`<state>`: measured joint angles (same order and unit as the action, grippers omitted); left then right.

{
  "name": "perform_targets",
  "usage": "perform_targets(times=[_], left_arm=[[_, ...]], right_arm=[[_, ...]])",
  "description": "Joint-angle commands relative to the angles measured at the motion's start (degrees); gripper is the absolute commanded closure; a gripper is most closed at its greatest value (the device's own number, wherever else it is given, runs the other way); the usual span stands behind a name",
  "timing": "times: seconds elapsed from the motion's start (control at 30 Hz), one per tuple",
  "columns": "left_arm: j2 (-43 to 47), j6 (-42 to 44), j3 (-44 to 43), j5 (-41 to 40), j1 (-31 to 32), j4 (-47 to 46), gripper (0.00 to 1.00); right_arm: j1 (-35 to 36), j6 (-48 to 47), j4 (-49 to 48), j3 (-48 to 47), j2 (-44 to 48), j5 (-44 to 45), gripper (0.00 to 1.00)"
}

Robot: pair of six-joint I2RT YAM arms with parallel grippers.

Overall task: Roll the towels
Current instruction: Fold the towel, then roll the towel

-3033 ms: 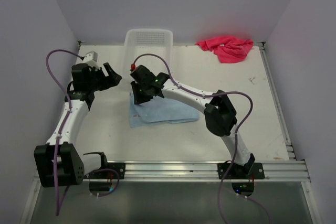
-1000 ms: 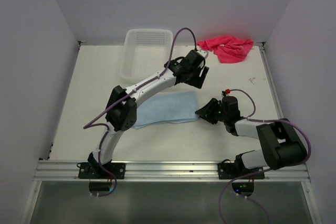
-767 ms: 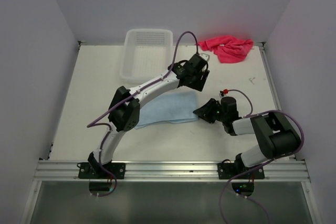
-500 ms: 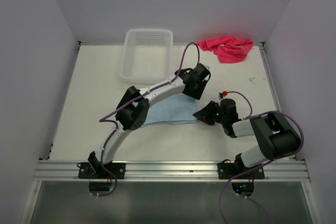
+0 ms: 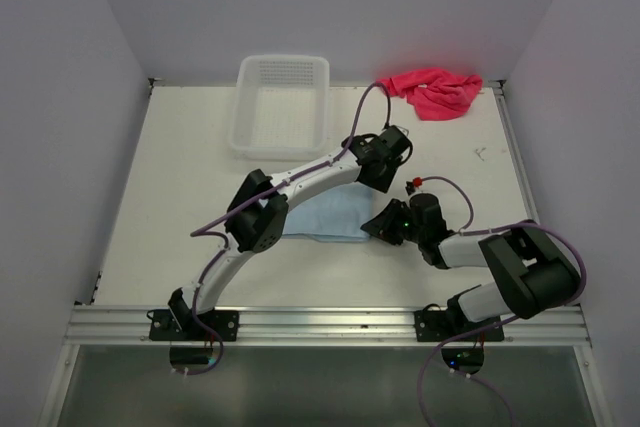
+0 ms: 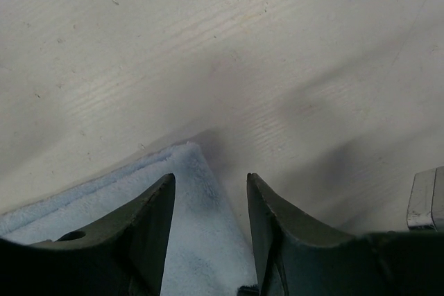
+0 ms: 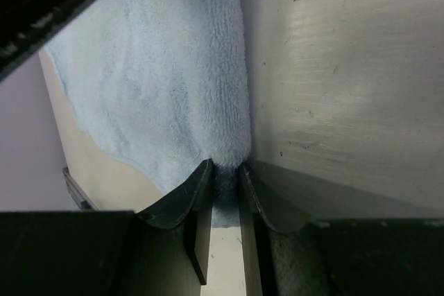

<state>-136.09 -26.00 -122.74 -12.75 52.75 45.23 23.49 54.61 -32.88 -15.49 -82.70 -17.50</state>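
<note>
The white basket (image 5: 281,107) stands at the far edge of the table (image 5: 170,177), left of the middle, and I have no use for it in this step. The blue towel (image 5: 325,219) lies flat around the middle of the table, and my left arm hides part of it in the overhead view.

My left end effector (image 6: 209,184) is down at the towel's far right corner. Its fingers (image 6: 151,221) are spread, one on each side of the corner tip, and nothing is clamped between them. My right end effector (image 7: 225,171) is at the same right edge, nearer to me, and is pinching a raised ridge of the blue cloth. The pink towel (image 5: 432,90) lies bunched in the far right corner of the table, well apart from both arms.

I judge that this step is about getting hold of the right edge at both ends, so the roll can start there and run toward the left edge of the table.

- **Grip:** I want the left fingers to catch the full thickness of the corner, not just the nap.
- **Lift:** Raise both ends only slightly and at the same height.
- **Roll:** Turn the edge over on itself tightly and keep it square to the towel's long sides, or the roll will come out as a cone.
- **Left arm:** It crosses above the cloth, so I should keep it high enough not to drag the towel.
</note>
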Motion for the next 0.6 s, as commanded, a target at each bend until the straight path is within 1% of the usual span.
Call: perform_targets(times=[0.0, 0.17, 0.3, 0.47, 0.57], left_arm=[[-1.28, -0.9, -2.16, -1.13, 0.95, 1.79, 0.51], [-1.63, -0.9, -1.19, -2.54, 1.39, 3.1, 0.56], [-0.85, -0.81, -1.1, -5.44, 2.0, 3.11, 0.58], [-0.75, -0.81, 0.13, -5.88, 2.0, 1.09, 0.6], [-2.42, -0.9, -0.39, -4.65, 2.0, 1.09, 0.61]], right_arm=[[0.77, -0.73, 1.42, 0.63, 1.4, 2.82, 0.76], [0.77, -1.08, 2.82, 0.72, 2.71, 3.87, 0.76], [0.86, -1.17, 3.0, 0.46, 1.93, 3.79, 0.76], [0.77, -0.82, 1.68, 0.72, 0.78, 3.17, 0.76], [0.86, -0.73, 1.6, 1.07, 0.87, 3.08, 0.75]])
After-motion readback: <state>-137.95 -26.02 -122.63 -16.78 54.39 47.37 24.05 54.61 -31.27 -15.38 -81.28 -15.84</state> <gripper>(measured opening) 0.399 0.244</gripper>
